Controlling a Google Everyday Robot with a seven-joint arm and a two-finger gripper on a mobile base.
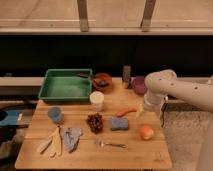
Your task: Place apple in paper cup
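Observation:
The apple point(146, 132), small and orange-red, lies on the wooden table point(135, 152) near its right front. The cream-white paper cup point(97, 100) stands upright near the table's middle, just in front of the green tray. My gripper point(141, 110) hangs from the white arm point(165, 85) that reaches in from the right. It is above the table just right of the carrot, a little behind the apple and well to the right of the cup. Nothing shows in it.
A green tray point(67, 85) stands at the back left, with a red bowl point(102, 80), a dark bottle point(126, 76) and a purple bowl point(138, 85) to its right. Carrot point(125, 112), blue sponge point(119, 123), grapes point(94, 122), blue cup point(55, 114), fork point(111, 144) and utensils point(62, 138) lie on the table.

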